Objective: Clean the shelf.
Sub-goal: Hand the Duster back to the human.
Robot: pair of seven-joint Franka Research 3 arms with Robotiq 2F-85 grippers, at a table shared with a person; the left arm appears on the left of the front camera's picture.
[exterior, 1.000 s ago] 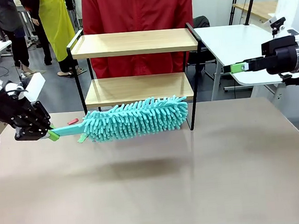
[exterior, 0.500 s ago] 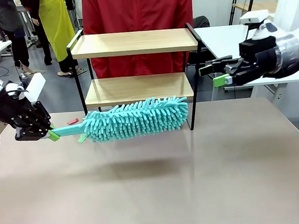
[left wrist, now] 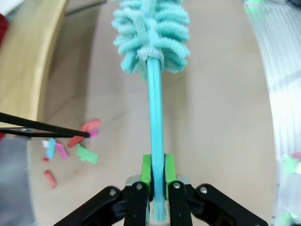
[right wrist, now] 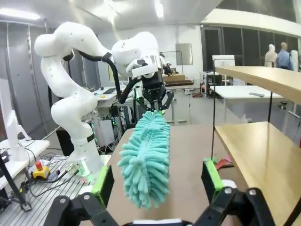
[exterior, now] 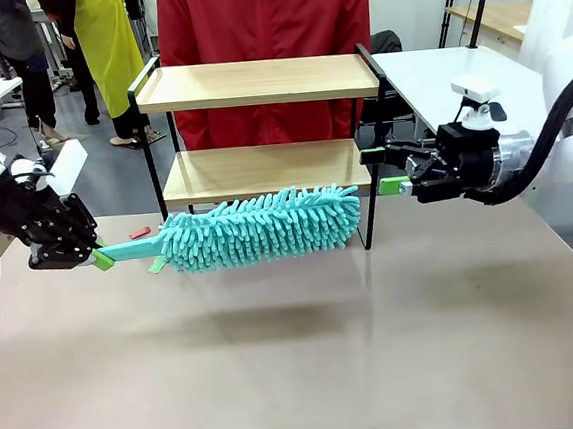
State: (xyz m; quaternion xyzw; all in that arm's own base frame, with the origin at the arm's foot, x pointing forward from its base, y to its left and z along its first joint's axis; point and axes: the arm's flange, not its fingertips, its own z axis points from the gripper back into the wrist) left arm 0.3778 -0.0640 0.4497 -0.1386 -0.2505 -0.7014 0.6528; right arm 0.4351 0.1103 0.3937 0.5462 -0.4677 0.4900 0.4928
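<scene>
The left hand [exterior: 98, 257] stays clamped on the thin handle of a turquoise chenille duster [exterior: 263, 227], pads pinching it on both sides, and has not moved over the last second; the fluffy head hangs level above the desk [exterior: 310, 363], stretching away from that hand along the front of the shelf [exterior: 255, 82], just below its lower board. What has changed is the right hand [exterior: 385, 171]: a second ago it was higher and well out to the side, and it has since swung down and inward, jaws spread wide and holding nothing, so its fingertips now sit just beside the shelf's near leg and the duster's far tip. That looks like a move to steady the shelf or take the duster. Small coloured scraps [left wrist: 70, 150] lie on the desk beside the left hand, by the shelf's foot. No brand, label or writing is legible anywhere.
</scene>
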